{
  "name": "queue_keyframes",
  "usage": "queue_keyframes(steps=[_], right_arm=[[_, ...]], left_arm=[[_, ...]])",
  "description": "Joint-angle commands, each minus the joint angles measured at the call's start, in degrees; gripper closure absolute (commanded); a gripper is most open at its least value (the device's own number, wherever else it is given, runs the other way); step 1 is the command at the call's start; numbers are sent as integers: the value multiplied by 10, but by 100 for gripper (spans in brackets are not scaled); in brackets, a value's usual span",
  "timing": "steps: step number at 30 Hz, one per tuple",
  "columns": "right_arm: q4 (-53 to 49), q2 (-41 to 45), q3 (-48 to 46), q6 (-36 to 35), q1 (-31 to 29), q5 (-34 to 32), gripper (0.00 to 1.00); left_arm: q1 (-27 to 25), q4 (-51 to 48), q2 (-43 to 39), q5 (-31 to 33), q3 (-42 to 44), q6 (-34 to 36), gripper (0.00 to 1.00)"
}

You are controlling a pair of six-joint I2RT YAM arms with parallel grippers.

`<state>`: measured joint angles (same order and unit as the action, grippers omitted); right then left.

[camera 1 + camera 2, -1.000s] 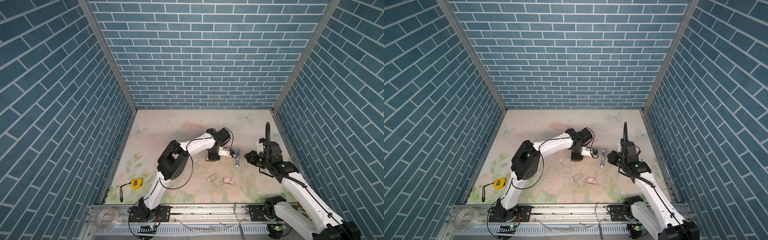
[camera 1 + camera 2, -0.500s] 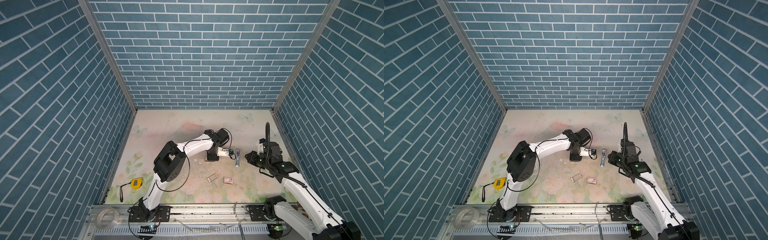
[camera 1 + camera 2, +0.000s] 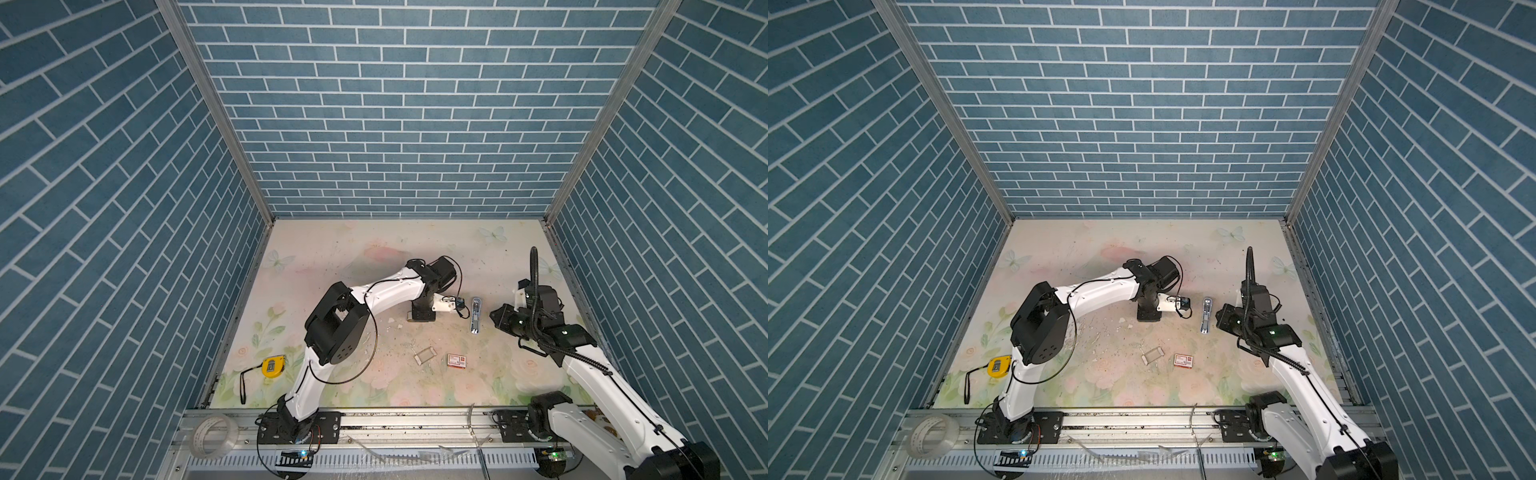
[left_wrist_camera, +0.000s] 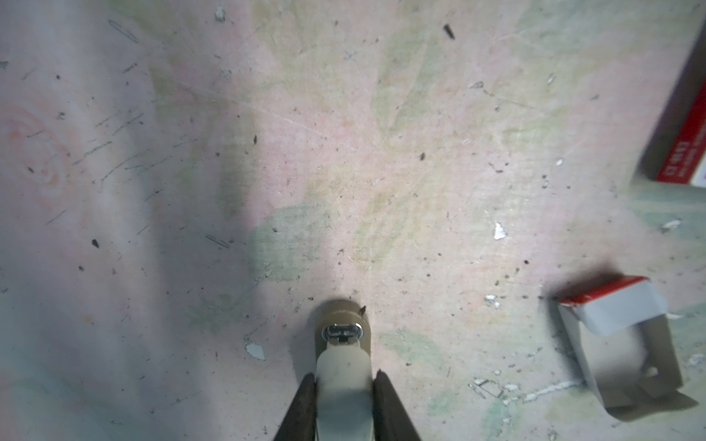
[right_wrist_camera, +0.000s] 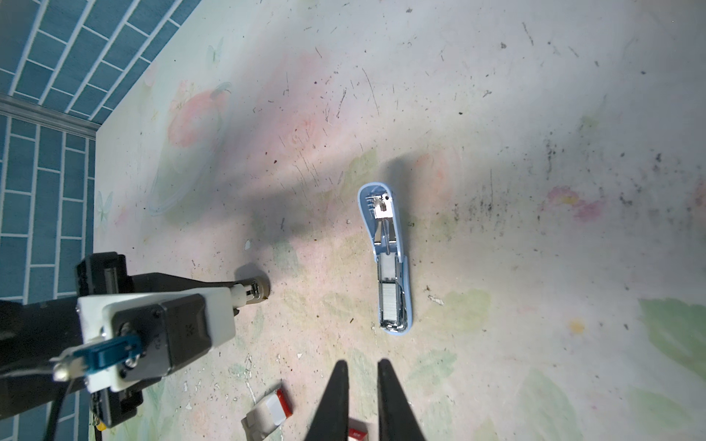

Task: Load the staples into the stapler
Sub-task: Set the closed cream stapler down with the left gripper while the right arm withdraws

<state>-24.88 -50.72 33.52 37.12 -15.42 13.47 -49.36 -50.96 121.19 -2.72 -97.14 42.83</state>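
Lying in the open channel of the stapler (image 5: 387,248), the staples (image 5: 389,301) show to us as a pale ribbed strip. The stapler is folded open flat on the flowered mat (image 5: 535,267), and neither arm touches it. We see the right gripper (image 5: 363,366) near it, fingers almost pressed together and empty. On its other side the left gripper (image 4: 344,378) pinches a cream peg (image 4: 344,404), tip toward the stapler. Toward the front lie a red-and-white box (image 3: 456,360) and a torn sleeve (image 3: 424,355).

Floral tabletop (image 3: 332,249), open stapler (image 3: 476,314), red-and-white box (image 3: 456,360), cardboard sleeve (image 3: 424,356), tape measure (image 3: 273,366)
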Motion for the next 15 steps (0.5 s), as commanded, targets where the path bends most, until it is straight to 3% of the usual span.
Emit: queue_keyframes(steps=[1,15], right_arm=[[-4,10,-9,-7,1,-7,83],[-21,42,-13,-7,1,-11,81]], left_arm=[[2,-1,-9,0,7,-6,72],[3,-7,2,0,-5,-6,57]])
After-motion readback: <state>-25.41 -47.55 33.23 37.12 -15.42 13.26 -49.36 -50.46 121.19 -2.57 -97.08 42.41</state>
